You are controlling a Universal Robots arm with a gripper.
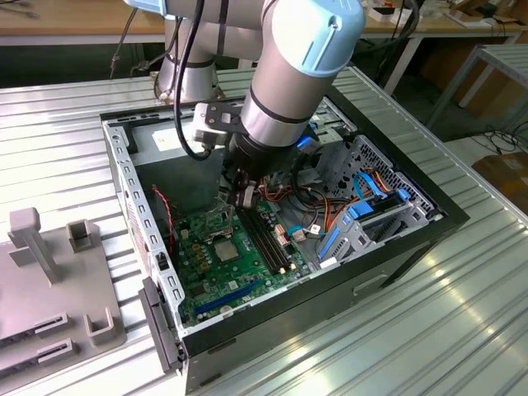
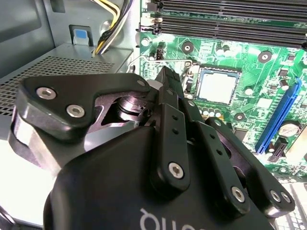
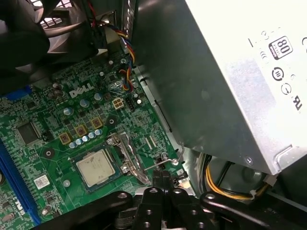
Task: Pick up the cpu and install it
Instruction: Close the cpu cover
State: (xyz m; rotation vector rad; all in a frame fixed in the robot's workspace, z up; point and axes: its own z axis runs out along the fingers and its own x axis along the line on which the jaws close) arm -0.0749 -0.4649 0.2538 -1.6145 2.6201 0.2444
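My hand [image 3: 160, 184] hangs inside the open computer case [image 1: 396, 247], its fingers pressed together and holding nothing, tips just beside the socket's wire lever [image 3: 165, 160]. The cpu [image 3: 96, 168] lies flat in the socket on the green motherboard [image 3: 53, 143], with the metal socket frame [image 3: 125, 153] standing open at its side. I judge the chip light, stiff and fragile underneath, best taken by two opposite edges, never the top.

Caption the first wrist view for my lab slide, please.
The cpu sits in its socket on the green motherboard, with the shut gripper hovering beside the socket's open metal frame.
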